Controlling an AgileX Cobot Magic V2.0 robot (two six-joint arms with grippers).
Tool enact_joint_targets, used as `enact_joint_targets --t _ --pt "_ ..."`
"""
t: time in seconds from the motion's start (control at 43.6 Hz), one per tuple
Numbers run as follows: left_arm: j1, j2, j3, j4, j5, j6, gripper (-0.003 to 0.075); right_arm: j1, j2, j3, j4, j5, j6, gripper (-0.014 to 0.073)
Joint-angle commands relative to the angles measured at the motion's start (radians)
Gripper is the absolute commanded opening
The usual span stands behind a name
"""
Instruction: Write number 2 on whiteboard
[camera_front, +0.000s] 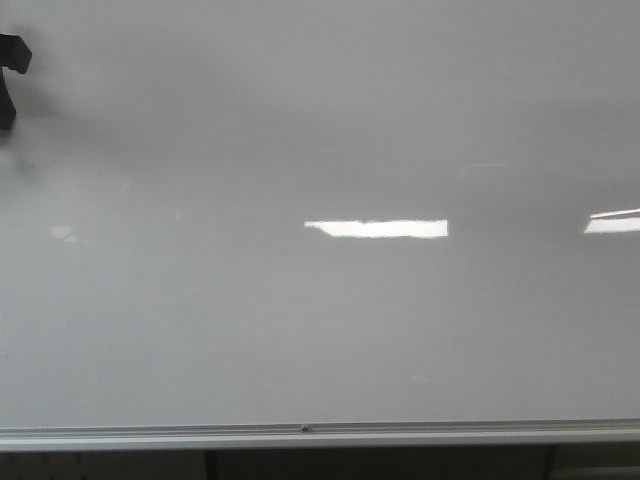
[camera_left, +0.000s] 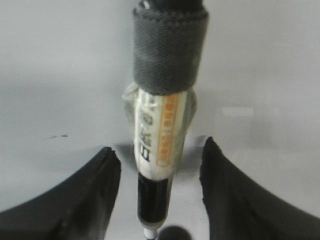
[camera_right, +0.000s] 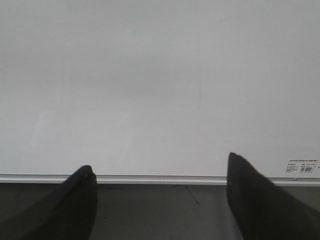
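- whiteboard (camera_front: 320, 330) fills the front view, no number 2 visible on it
- left pincer (camera_left: 157, 170) spread, a marker (camera_left: 157, 135) between its fingers, contact unclear
- right pincer (camera_right: 160, 190) spread, holding nothing, over the board's frame rail (camera_right: 160, 178)

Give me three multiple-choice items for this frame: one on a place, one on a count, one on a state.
1. Where in the front view does the left arm show?
A. upper left edge
B. centre
C. lower right

2. How many bright light reflections lie on the whiteboard in the front view?
A. none
B. two
C. five

3. What is the right gripper doing?
A. shut on a marker
B. open and empty
C. shut on a cloth

Answers:
1. A: a dark part of the arm shows only at the upper left.
2. B: the whiteboard carries one central patch and one at the right edge.
3. B: the right gripper shows spread fingers with nothing between; the marker sits at the left gripper.
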Motion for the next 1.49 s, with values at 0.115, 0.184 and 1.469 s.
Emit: enact_joint_targets --t 0.115,0.184,1.469 --pt "-0.008 -0.033 -0.035 0.001 -0.072 -0.003 0.0142 -0.006 0.007 -0.031 0.001 -0.062 -0.005 0.0563" --pt "-0.008 -0.033 -0.035 0.005 -0.061 -0.003 0.011 -0.006 0.007 -0.031 0.001 -0.062 -0.005 0.0563" --pt "-0.609 -0.226 -0.205 -0.237 0.815 0.803 0.0041 0.403 0.441 -0.494 0.429 0.431 -0.775 0.0563"
